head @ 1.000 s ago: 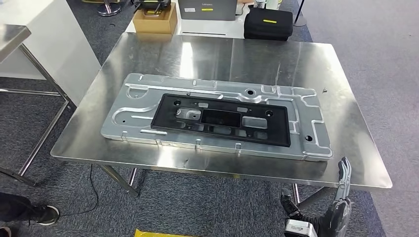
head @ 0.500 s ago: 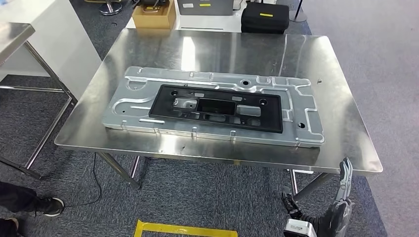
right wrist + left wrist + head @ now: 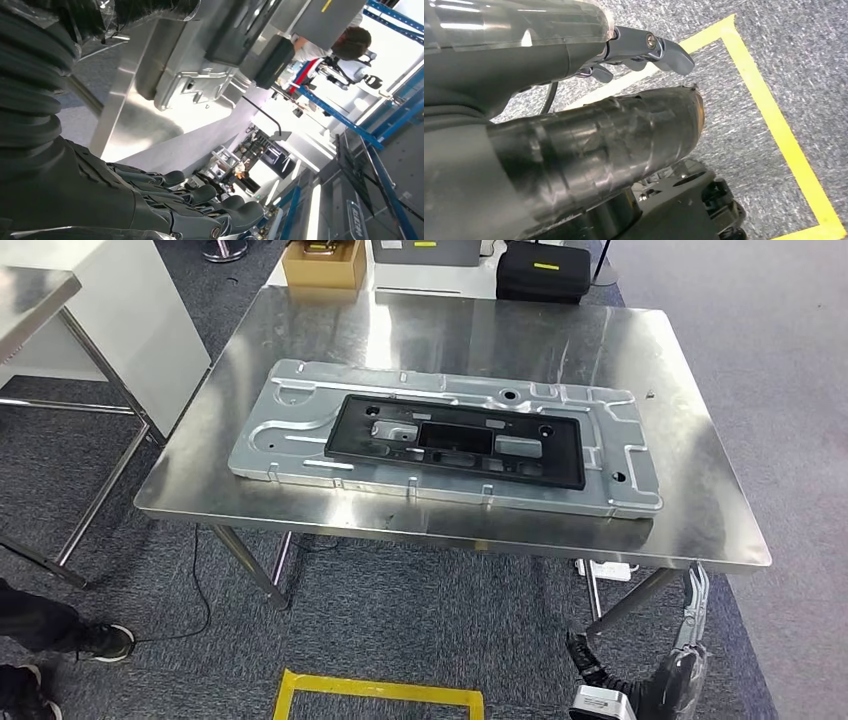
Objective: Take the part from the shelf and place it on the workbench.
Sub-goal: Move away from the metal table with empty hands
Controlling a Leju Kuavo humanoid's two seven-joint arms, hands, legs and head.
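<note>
We see the shiny steel tabletop (image 3: 690,490) carrying the large stamped silver metal panel (image 3: 300,440), flat, with the black rectangular plastic frame (image 3: 560,465) lying on it. Right hand (image 3: 200,205) hangs beside the tabletop, fingers (image 3: 240,212) loosely extended, seemingly empty. Left hand (image 3: 644,47): open and empty.

Cardboard box (image 3: 322,264) — black case (image 3: 541,271) beside

A shiny silver workbench (image 3: 700,510) is seen on grey speckled carpet (image 3: 420,620). On it, a black frame (image 3: 455,440) is set in a silver-grey stamped panel (image 3: 290,430). Yellow tape (image 3: 375,690) is marked on the carpet. A brown box (image 3: 322,265) and black case (image 3: 545,275) are seen beyond.
</note>
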